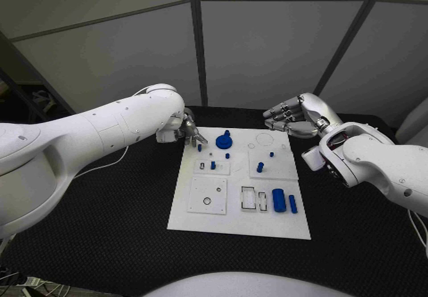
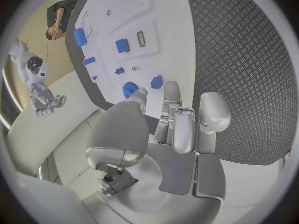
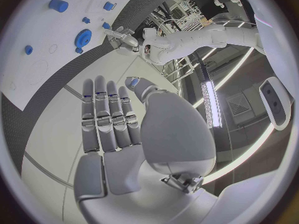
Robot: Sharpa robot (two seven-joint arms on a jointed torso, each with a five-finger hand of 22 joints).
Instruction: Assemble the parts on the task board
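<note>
Two hands hover at the far end of the board, one at each far corner. The left hand hangs over the far left corner, fingers pointing down and a little apart, nothing between them; in its wrist view the fingertips sit just short of a blue gear and a small blue block. The right hand is raised above the far right corner, clear of the board, its fingers straight, side by side and holding nothing.

On the board the gear stands near the far edge, with a small blue peg to its left. A short blue peg stands further right, and another small blue piece sits in a slot on the left. Near the right edge lie a thick blue cylinder and a thinner blue rod, side by side, next to two empty rectangular recesses. A round hole marks the near left tile.

No writing or label can be read on the board; if any marks are there, they are too small to make out.
</note>
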